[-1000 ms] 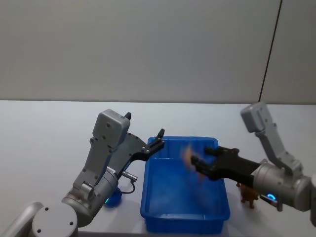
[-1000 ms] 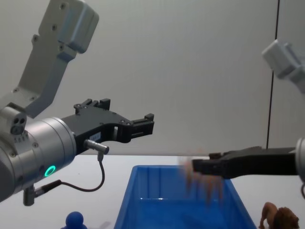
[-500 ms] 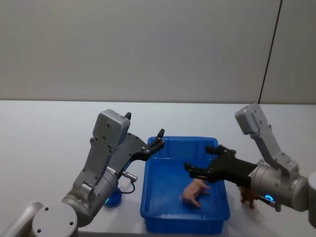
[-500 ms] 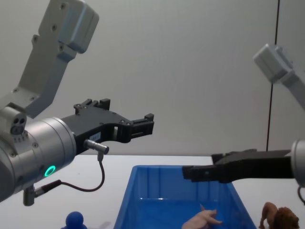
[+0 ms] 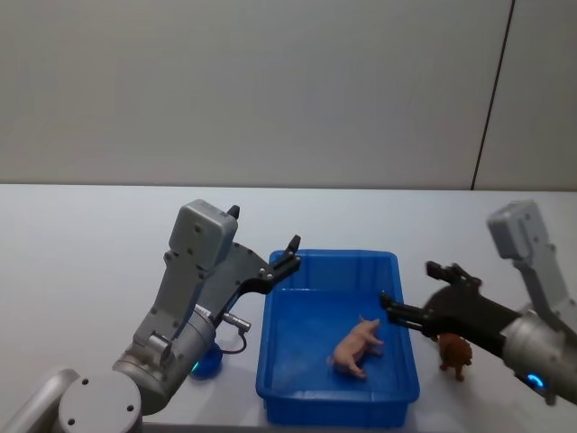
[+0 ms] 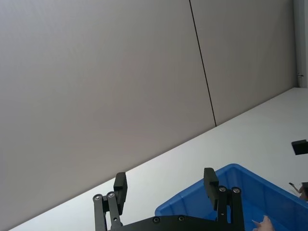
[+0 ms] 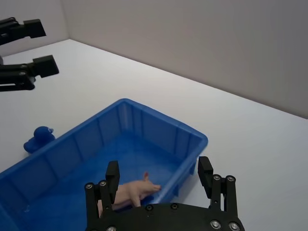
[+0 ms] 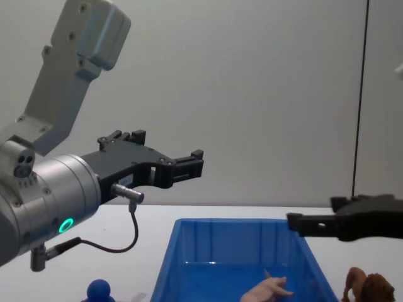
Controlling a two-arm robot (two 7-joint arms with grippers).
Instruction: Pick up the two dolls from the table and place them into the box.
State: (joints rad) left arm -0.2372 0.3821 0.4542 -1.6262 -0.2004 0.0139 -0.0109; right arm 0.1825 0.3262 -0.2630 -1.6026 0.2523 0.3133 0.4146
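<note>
Already the pale pink figure point(image 5: 359, 345) lies on the floor of the blue bin point(image 5: 338, 256), in the half nearer to the robot and closer to the right wall, touching nothing else. Just outside that right wall the brown lion point(image 5: 453, 354) stands upright on the table point(image 5: 90, 244), near the bin but apart from it. The right gripper point(image 5: 410, 284) hangs above the bin's right rim, between the pink figure and the lion; its two black fingers are spread wide and nothing is between them. On the other side of the bin the blue round-headed figure point(image 8: 99, 290) stands on the table. In the head view the left arm covers most of it, so I cannot say exactly how close it is to the bin's left wall. The left gripper point(image 6: 164, 174) is up in the air beside the bin's far left corner, its fingers also wide apart and holding nothing. A thin cable point(image 8: 136, 223) loops under its wrist. Behind the table is a plain grey wall point(image 5: 270, 90).
</note>
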